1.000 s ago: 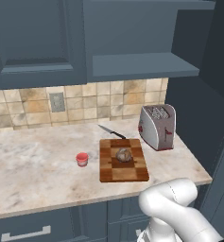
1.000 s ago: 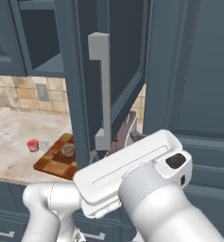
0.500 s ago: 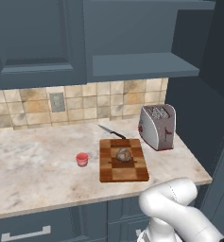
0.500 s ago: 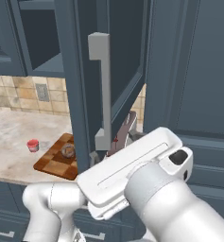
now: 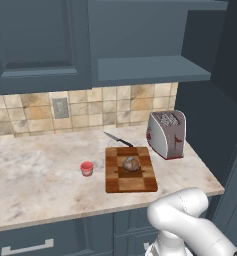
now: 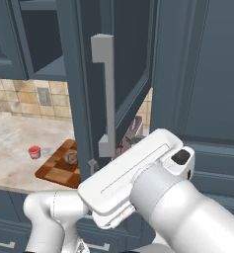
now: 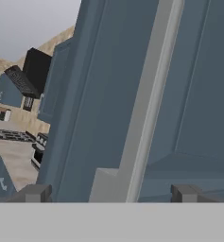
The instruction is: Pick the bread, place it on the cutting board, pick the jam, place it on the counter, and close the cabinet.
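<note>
- Blue-grey cabinet (image 6: 133,59) door stands swung out over the table (image 5: 35,180), its silver bar handle (image 6: 107,94) facing the arm.
- Rigid and hinged, I'd judge; it should swing with a steady push on the panel beside the bar.
- Fingers (image 7: 111,193) are spread wide, empty, straddling the bar's foot, perhaps not touching.
- Bread (image 5: 131,163) lies on the cutting board (image 5: 130,181); jam (image 5: 86,168) stands just beside.
- Since a second ago, the forearm and hand have shifted and turned a little.

Two rear base views sharing counter (image 5: 35,175); hand view close against cabinet (image 7: 132,94).
</note>
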Controlling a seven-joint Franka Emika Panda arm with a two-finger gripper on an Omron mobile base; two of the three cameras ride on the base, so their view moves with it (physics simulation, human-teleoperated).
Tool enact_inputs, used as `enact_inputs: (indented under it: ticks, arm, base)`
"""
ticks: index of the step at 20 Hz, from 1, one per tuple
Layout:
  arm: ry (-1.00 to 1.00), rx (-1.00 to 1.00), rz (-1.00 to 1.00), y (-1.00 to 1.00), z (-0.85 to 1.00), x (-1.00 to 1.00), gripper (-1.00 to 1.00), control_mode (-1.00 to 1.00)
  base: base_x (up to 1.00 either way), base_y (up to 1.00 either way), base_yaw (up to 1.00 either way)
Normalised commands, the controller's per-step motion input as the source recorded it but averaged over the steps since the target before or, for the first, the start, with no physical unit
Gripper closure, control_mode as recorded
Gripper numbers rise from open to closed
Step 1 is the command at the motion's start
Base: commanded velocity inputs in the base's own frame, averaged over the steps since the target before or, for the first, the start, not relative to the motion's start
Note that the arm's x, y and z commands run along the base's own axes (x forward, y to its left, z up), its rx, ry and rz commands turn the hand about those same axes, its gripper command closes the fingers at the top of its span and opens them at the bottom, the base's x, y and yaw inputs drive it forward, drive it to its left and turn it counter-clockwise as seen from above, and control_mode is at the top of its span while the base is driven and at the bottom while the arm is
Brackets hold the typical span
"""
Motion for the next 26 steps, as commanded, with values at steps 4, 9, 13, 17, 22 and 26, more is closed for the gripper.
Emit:
enact_inputs:
  ticks: [4, 9, 13, 17, 22, 26]
  arm:
    - [0.00, 0.00, 0.05, 0.11, 0.00, 0.16, -1.00, -1.00]
    - [0.00, 0.00, 0.03, 0.10, 0.00, 0.26, -1.00, -1.00]
    - [0.00, 0.00, 0.01, 0.24, 0.00, 0.19, -1.00, -1.00]
    - [0.00, 0.00, 0.00, 0.38, 0.00, 0.09, -1.00, -1.00]
    - [0.00, 0.00, 0.00, 0.45, 0.00, 0.09, -1.00, -1.00]
    - [0.00, 0.00, 0.00, 0.47, 0.00, 0.15, -1.00, -1.00]
  base:
    - [0.00, 0.00, 0.00]
    - [0.00, 0.00, 0.00]
    - [0.00, 0.00, 0.00]
    - [0.00, 0.00, 0.00]
    - [0.00, 0.00, 0.00]
    - [0.00, 0.00, 0.00]
